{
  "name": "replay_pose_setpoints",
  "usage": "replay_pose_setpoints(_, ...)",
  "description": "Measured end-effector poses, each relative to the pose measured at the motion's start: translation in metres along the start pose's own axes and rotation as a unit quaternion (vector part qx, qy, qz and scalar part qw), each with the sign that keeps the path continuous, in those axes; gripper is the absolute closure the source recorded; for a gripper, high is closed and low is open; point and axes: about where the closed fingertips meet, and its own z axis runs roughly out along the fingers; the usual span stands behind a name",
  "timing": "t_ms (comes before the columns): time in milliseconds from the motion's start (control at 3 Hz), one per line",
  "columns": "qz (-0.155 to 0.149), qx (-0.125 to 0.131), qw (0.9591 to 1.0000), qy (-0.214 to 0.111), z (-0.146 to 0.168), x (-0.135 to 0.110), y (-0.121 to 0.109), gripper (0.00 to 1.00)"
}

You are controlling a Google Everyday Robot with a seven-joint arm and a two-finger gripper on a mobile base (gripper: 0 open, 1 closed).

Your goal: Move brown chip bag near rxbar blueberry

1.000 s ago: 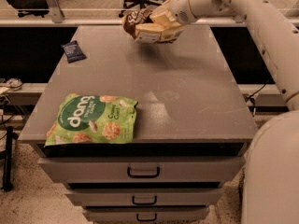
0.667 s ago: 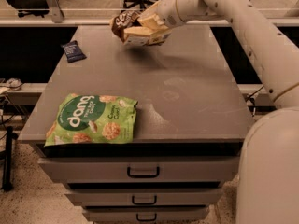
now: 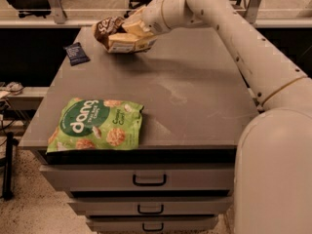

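Aloft, gripper point(image 3: 132, 29) pinching brown chip bag point(image 3: 116, 39): light, crinkly, crushable, so best gripped lightly by its edge; rxbar blueberry point(image 3: 76, 53) lies left of and below the gripper.

Arm point(image 3: 243, 45) outstretched, end effector point(image 3: 127, 32) aloft, seemingly clamped

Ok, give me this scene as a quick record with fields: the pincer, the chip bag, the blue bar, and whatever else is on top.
pincer: over the far left of the cabinet top, shut on the bag
brown chip bag: held in the pincer, seemingly lifted, right of the bar and apart from it
rxbar blueberry: flat by the far left edge
green dang bag: flat at the near left corner
task: bag not yet set down
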Motion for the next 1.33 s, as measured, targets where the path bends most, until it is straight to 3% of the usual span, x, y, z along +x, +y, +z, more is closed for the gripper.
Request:
replay_pose_setpoints(333,-0.003,-0.014,0.9998,-0.011,0.029,-0.005,0.013,1.00)
replay_pose_setpoints(667,-0.006,-0.022,0.9997,-0.009,0.053,-0.003,0.021,0.84)
replay_pose_setpoints(1333,-0.003,-0.016,0.9999,0.004,0.073,0.010,0.021,0.38)
